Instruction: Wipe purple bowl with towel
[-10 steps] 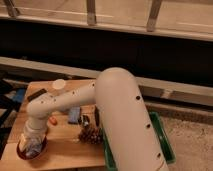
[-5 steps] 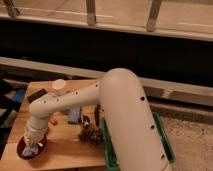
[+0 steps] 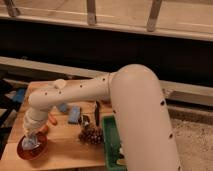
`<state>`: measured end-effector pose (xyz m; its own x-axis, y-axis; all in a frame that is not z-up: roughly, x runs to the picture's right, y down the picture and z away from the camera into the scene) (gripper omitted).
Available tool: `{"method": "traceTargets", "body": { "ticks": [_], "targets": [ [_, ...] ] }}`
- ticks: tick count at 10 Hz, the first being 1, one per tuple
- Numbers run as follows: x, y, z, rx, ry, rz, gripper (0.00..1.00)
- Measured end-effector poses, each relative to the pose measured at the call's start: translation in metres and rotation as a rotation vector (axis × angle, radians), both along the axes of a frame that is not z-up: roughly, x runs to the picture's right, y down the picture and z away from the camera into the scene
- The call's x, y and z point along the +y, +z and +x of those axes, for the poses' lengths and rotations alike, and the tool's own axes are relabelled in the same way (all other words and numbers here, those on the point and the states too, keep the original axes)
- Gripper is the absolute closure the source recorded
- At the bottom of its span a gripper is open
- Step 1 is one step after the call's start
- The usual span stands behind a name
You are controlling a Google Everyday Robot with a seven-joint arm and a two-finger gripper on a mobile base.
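Over the past second the white arm [image 3: 135, 115] had raised its wrist near the front-left corner of the wooden worktop [image 3: 65, 149], bringing the pincer [image 3: 31, 139] up from the purple bowl [image 3: 41, 153]. In the first half second it barely shifted.

The pincer hung at a slant from the bent wrist, directly over the bowl's hollow. A pale bluish wad, apparently the towel [image 3: 28, 144], sat at its tip and was being lifted out of the bowl. The pincer was clamped on the cloth.

The bowl stood near the worktop's left front edge and looked dark reddish in the warm light. Much of its inside showed around the cloth.

Behind it, just beside the wrist, lay a small orange item [image 3: 52, 119]. Farther right lay a blue block [image 3: 74, 114], with a second, smaller blue piece [image 3: 62, 107] close behind it. A brown spiky cluster [image 3: 91, 134] rested near the middle of the worktop, touching or nearly touching the green bin [image 3: 109, 131] at the right edge. The arm's bulky upper section hid much of that bin.
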<state>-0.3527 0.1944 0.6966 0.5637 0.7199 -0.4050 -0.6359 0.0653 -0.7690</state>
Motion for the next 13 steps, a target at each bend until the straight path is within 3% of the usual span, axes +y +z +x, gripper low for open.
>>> {"method": "traceTargets", "body": {
  "ticks": [3, 5, 11, 13],
  "targets": [
    [-0.042, 0.011, 0.041, 0.029, 0.104, 0.034, 1.0],
    [-0.071, 0.019, 0.093, 0.09, 0.184, 0.036, 1.0],
    [-0.119, 0.019, 0.271, 0.339, 0.361, 0.005, 1.0],
    [-0.124, 0.017, 0.296, 0.367, 0.398, 0.007, 1.0]
  ]
}}
